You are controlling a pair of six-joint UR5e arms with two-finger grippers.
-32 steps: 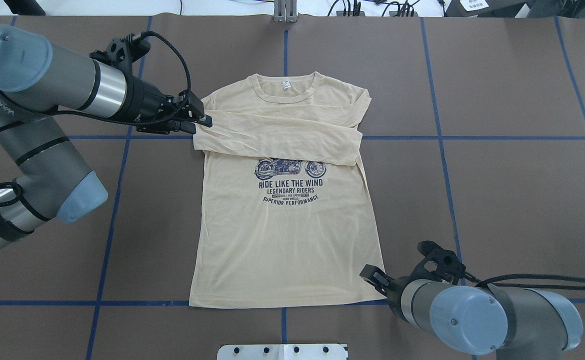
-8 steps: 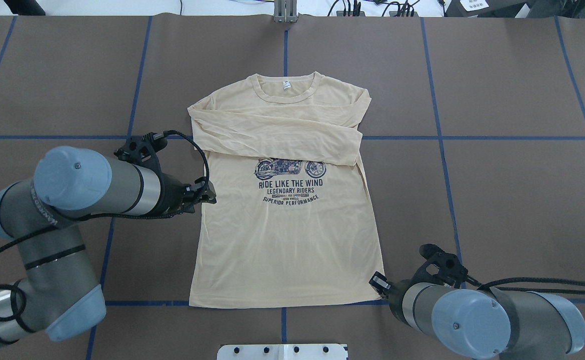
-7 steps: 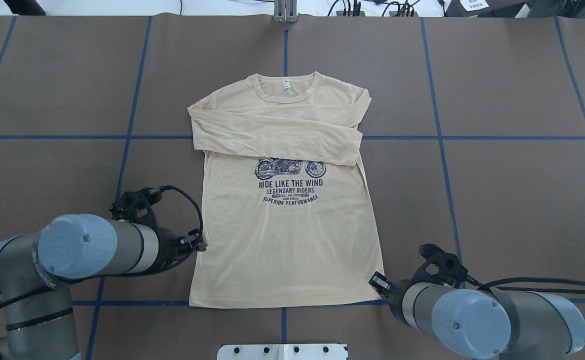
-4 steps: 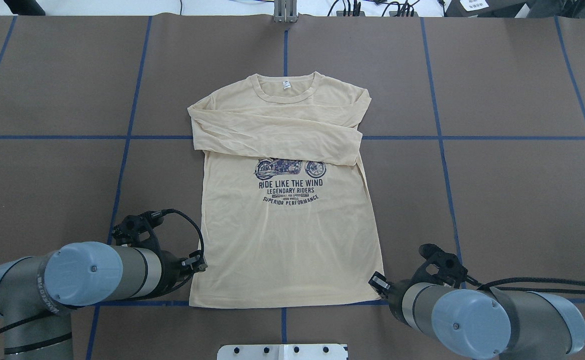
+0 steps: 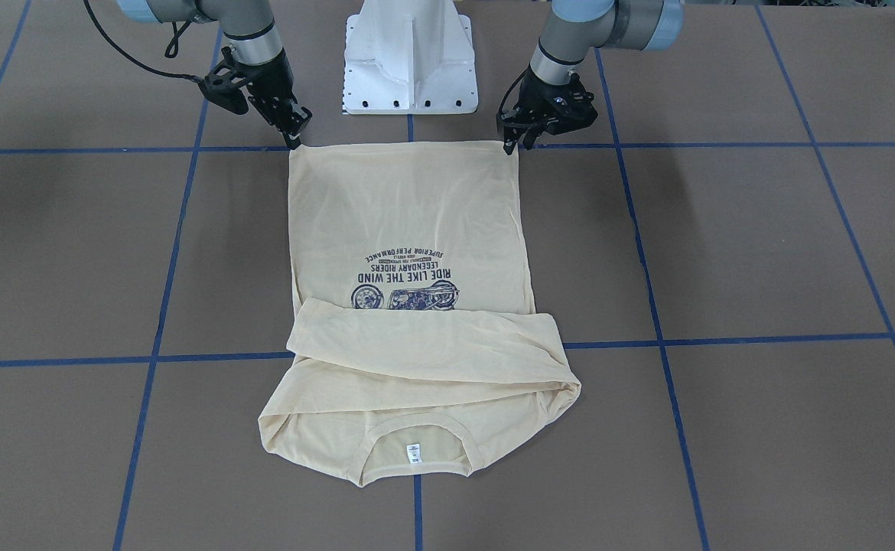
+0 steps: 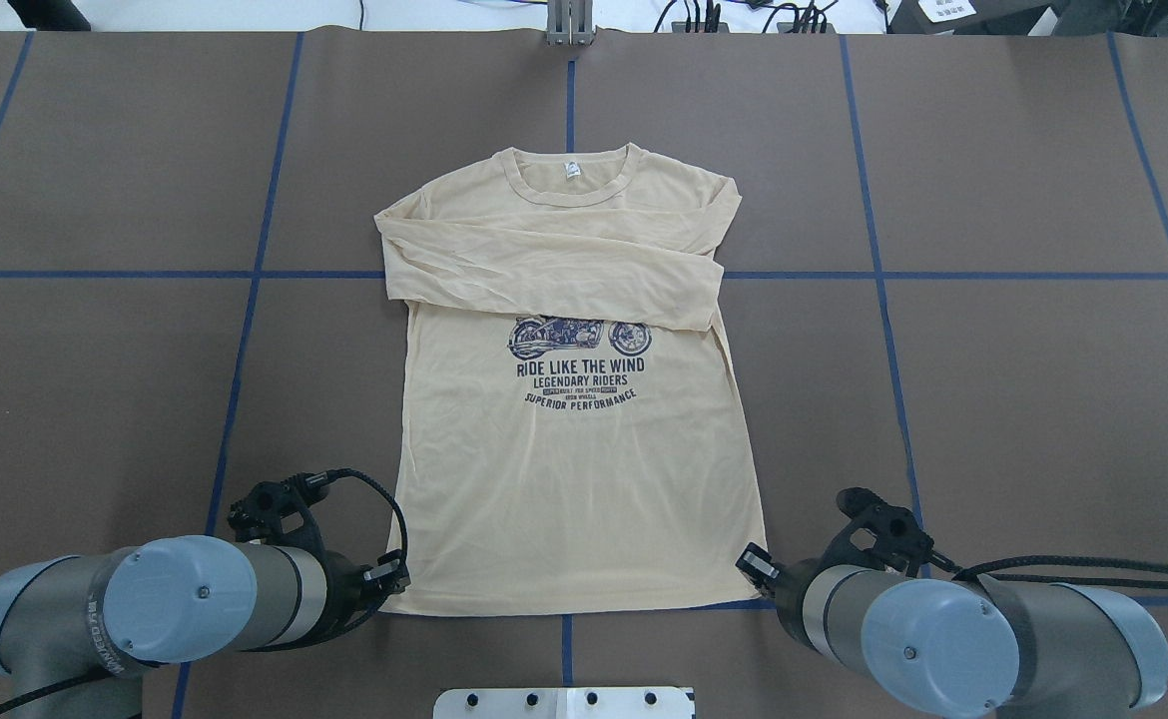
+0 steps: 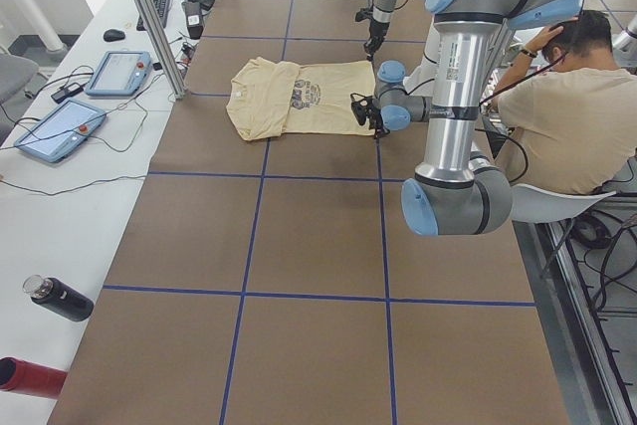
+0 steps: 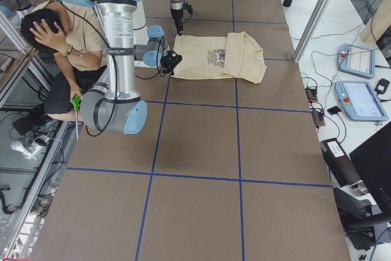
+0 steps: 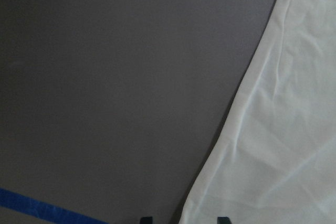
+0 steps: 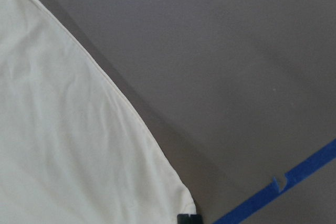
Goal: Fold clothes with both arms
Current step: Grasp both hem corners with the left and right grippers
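Cream-yellow cloth fills the middle of the overhead view: the long-sleeved T-shirt (image 6: pixel 574 479) lies flat on the brown table (image 6: pixel 1043 399). Its long way runs up and down that view. The collar is at the top and the hem is at the bottom, close to the robot. Both sleeves are folded across the chest, just above the motorcycle print (image 6: pixel 579 338).

The left gripper (image 6: pixel 396 579) sits at the hem's lower left corner in the overhead view. The right gripper (image 6: pixel 752 562) sits at the lower right corner. Each arm is nearest its own corner, and the shirt stretches away from both toward the top of the view.

In the left wrist view, two dark fingertips (image 9: pixel 146 219) peek in at the bottom edge with a gap between them. The shirt's edge runs down into that gap, so this claw is spread apart and holds nothing. In the right wrist view only one dark tip (image 10: pixel 189 217) shows, right at the shirt's corner. That claw is closed on the corner.
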